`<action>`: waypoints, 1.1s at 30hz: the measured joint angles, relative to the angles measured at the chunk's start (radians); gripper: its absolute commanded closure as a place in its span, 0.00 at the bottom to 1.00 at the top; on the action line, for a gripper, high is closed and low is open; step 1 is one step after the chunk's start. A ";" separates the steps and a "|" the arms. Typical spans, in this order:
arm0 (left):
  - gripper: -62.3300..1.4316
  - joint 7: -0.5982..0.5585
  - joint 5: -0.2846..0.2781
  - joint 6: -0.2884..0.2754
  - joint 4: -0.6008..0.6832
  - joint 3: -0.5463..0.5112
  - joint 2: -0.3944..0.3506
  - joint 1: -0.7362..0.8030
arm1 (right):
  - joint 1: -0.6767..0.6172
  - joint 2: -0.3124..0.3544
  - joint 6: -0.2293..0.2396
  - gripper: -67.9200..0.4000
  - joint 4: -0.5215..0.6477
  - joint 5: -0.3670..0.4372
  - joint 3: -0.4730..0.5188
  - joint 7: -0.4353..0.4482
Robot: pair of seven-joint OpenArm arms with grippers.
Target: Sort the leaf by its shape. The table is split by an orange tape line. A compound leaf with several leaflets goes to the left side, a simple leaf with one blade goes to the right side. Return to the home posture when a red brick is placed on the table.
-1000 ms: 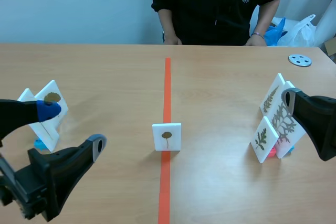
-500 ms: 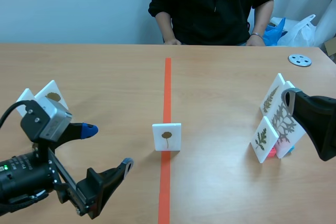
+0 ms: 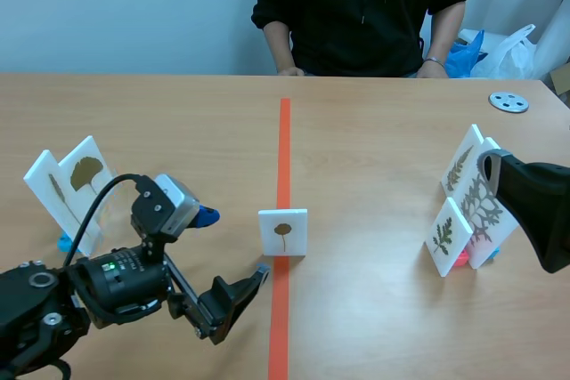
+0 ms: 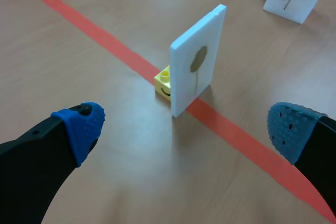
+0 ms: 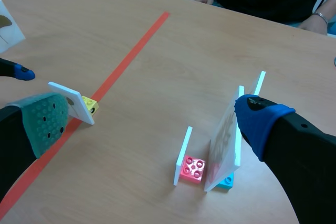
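Left tool sits low over the near-left surface, fingers spread wide, nothing between them. Its blue pads show apart in the left wrist view.

Leaf card is just ahead of that tool, to its right and a bit farther out. It is not touched. It stands upright on a yellow brick, right on the orange tape line at mid-surface. Long axis is vertical, and the broad face runs left-right, facing the near edge. The leaf on it is one blade on a stalk, so I judge it simple, and by the task it goes to the right side.

The left arm is clearly the nearer one. The card lines up roughly with the gap between its fingers, and the wrist view sees it at a slant. The next move likely needs a short advance, with the fingers closing on the card's flat faces.

Right tool has its fingers apart and holds nothing. It is at the right, near the right cards and well apart from the leaf card.

Right cards show divided, fern-like leaves. Left cards, at the left, show single blades, so the stacks sit opposite to the task rule.

Far edge: a person is seated, hands at the surface rim. A grey disc lies far right.
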 measured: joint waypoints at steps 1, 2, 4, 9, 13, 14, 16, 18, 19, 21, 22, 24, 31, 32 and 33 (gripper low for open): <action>0.00 -0.017 0.007 0.000 -0.021 0.011 0.008 -0.015 | 0.000 0.000 0.000 0.00 0.000 0.000 0.000 0.000; 0.00 -0.041 0.013 0.000 -0.040 0.021 0.014 -0.029 | 0.000 0.000 0.000 0.00 0.000 0.000 0.000 0.000; 0.00 -0.085 0.023 0.000 -0.075 0.040 0.025 -0.055 | 0.000 0.000 0.000 0.00 0.000 0.000 0.000 0.000; 0.00 -0.117 0.027 0.000 -0.147 0.100 0.058 -0.111 | 0.000 0.000 0.000 0.00 0.000 0.000 0.000 0.000; 0.00 -0.135 0.031 0.001 -0.199 0.155 0.078 -0.149 | 0.000 0.000 0.000 0.00 0.000 0.000 0.000 0.000; 0.00 -0.148 0.031 0.002 -0.211 0.167 0.080 -0.157 | 0.000 0.000 0.000 0.00 0.000 0.000 0.000 0.000; 0.00 -0.149 0.031 0.006 -0.234 0.186 0.084 -0.171 | 0.000 0.000 0.000 0.00 0.000 0.000 0.000 0.000; 0.00 -0.150 0.031 0.008 -0.252 0.201 0.085 -0.182 | 0.000 0.000 0.000 0.00 0.000 0.000 0.000 0.000; 0.00 -0.155 0.031 0.013 -0.259 0.209 0.085 -0.186 | 0.000 0.000 0.000 0.00 0.000 0.000 0.000 0.000; 0.00 -0.162 0.031 0.020 -0.270 0.225 0.085 -0.195 | 0.000 0.000 0.000 0.00 0.000 0.000 0.000 0.000; 0.00 -0.162 0.031 0.020 -0.276 0.228 0.085 -0.200 | 0.000 0.000 0.000 0.00 0.000 0.000 0.000 0.000; 0.00 -0.162 0.031 0.032 -0.293 0.231 0.093 -0.208 | 0.000 0.000 0.000 0.00 0.000 0.000 0.000 0.000; 0.00 -0.166 0.031 0.042 -0.327 0.248 0.113 -0.218 | 0.000 0.000 0.000 0.00 0.000 0.000 0.000 0.000; 0.00 -0.166 0.031 0.042 -0.327 0.252 0.117 -0.218 | 0.000 0.000 0.000 0.00 0.000 0.000 0.000 0.000; 0.00 -0.166 0.031 0.042 -0.327 0.254 0.121 -0.218 | 0.000 0.000 0.000 0.00 0.000 0.000 0.000 0.000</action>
